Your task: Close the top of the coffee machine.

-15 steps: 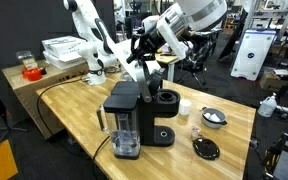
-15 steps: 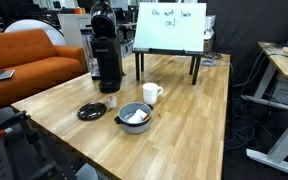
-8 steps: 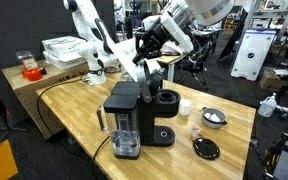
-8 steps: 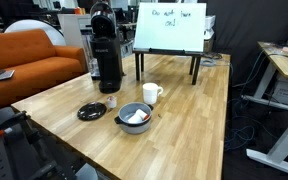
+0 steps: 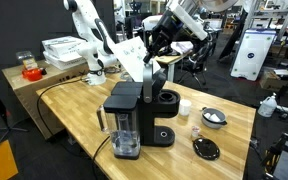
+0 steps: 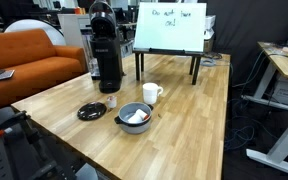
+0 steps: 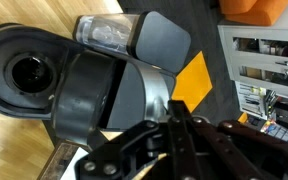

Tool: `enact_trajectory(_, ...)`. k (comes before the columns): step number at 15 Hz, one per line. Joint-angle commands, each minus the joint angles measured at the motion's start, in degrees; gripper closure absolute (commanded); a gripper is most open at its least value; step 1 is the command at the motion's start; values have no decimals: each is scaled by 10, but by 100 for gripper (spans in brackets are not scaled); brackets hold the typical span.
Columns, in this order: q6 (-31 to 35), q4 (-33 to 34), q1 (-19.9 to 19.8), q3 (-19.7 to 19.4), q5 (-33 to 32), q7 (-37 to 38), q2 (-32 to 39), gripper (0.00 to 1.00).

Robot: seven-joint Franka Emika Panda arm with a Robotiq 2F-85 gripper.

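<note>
The black coffee machine (image 5: pixel 134 118) stands on the wooden table, with its clear water tank at the front in this exterior view. Its top (image 5: pixel 134 60) is hinged up and stands open above the round brew chamber (image 5: pixel 166 99). My gripper (image 5: pixel 154 50) hangs just beside the raised top's upper edge. In the wrist view the top (image 7: pixel 89 100) is a dark rounded slab next to the open chamber (image 7: pixel 24 75). The gripper (image 7: pixel 174 108) has its fingers pressed together, with nothing visible between them. The machine (image 6: pixel 106 50) also shows at the far left of the table.
A white mug (image 6: pixel 152 93), a bowl (image 6: pixel 134 116) and a small round black dish (image 6: pixel 91 111) lie on the table near the machine. A whiteboard (image 6: pixel 170 27) stands at the back. A second white arm (image 5: pixel 89 35) and a white box (image 5: pixel 64 50) are behind the machine.
My gripper has moved to the right, still right at the raised top. The top still stands open.
</note>
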Motion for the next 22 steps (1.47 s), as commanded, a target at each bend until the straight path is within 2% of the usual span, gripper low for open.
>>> enact_trajectory(1,-34,-5,-14,11,-11,20,-8,100)
enact_trajectory(22,-50,3,-19,8,-7,44,2,100)
